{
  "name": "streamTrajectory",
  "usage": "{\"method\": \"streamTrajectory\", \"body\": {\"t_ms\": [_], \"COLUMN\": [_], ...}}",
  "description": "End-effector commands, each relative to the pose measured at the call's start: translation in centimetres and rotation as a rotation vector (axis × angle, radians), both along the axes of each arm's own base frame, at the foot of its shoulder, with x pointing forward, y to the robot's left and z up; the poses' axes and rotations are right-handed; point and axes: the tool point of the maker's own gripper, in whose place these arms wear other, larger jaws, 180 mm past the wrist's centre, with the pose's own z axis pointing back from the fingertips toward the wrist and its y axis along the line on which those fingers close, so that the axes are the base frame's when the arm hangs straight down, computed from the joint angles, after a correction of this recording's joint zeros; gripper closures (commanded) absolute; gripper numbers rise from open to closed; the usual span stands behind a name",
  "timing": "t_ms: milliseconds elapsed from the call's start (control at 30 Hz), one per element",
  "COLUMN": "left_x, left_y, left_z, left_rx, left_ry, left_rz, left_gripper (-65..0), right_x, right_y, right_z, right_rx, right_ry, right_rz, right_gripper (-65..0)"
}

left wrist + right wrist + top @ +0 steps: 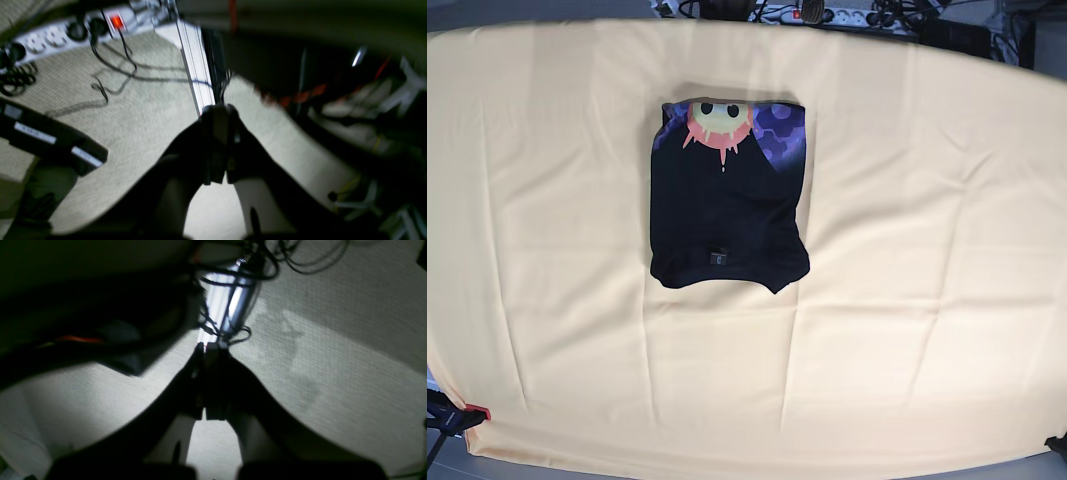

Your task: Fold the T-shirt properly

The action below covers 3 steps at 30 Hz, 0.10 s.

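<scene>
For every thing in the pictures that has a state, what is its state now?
T-shirt: folded into a compact shape, lying on the cloth
Cloth: spread out, lightly creased
Left gripper: shut, empty
Right gripper: shut, empty
Switch on the power strip: lit red

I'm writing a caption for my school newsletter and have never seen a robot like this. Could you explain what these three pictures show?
It is a robot with two arms. The base picture looks down on a pale yellow tablecloth. On it lies a dark T-shirt, folded into a compact shape, with part of a sun-face print and purple pattern showing. The other two pictures come from cameras on the wrists: each shows its own gripper, the left and the right, over grey floor. Both are shut, and neither holds anything.
</scene>
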Motion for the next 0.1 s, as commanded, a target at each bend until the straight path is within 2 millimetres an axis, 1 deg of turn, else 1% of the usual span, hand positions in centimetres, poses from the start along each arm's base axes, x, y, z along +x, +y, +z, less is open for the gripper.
{"method": "streamTrajectory", "body": {"t_ms": [0,67], "left_x": [-0.46,-0.39], "left_y": [-1.42,-1.88], "left_z": [0.40,0.42], "left_rx": [-0.032,-0.035], "left_ry": [0.002,0.001], "left_rz": [0.010,0.014], "left_gripper": [0.0,0.0], "right_x": [-0.11,0.01], "right_y": [0.13,0.13], "right_z": [0.10,0.09], "right_rx": [0.008,0.008], "right_ry": [-0.006,-0.008], "right_rz": [-0.001,-0.001], "right_gripper": [0.0,0.0]}}
